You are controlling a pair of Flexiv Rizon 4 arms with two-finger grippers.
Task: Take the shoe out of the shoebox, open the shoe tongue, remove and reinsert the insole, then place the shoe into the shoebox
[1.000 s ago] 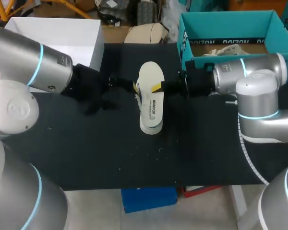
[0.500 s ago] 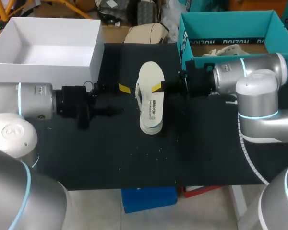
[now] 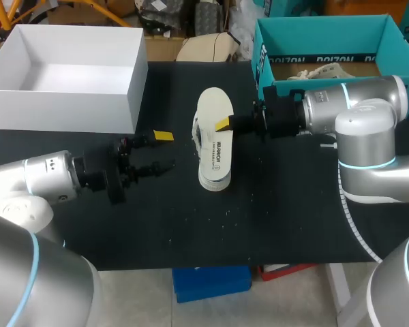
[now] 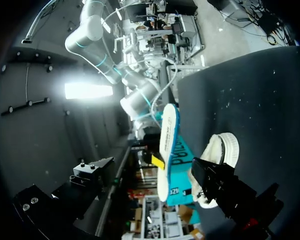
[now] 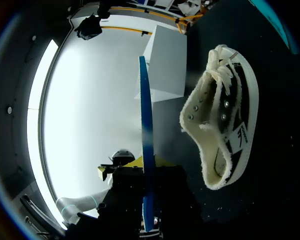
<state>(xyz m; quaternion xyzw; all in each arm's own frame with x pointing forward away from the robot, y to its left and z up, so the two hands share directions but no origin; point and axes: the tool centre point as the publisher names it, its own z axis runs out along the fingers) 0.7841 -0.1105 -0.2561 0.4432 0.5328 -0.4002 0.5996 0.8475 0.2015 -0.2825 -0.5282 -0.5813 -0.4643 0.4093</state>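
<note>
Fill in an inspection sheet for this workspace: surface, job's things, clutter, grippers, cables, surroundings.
Surface: black table, a few pale specks.
Job's things: shoe stands upright mid-table; insole is out of it, held up above it; teal shoebox at the far right corner.
Clutter: open white box at far left.
Grippers: right gripper shut on the insole; left gripper open, empty, apart from the shoe.
Cables: a white cable-like strip along the table's right side.
Surroundings: nothing seen reaching over the table.
</note>
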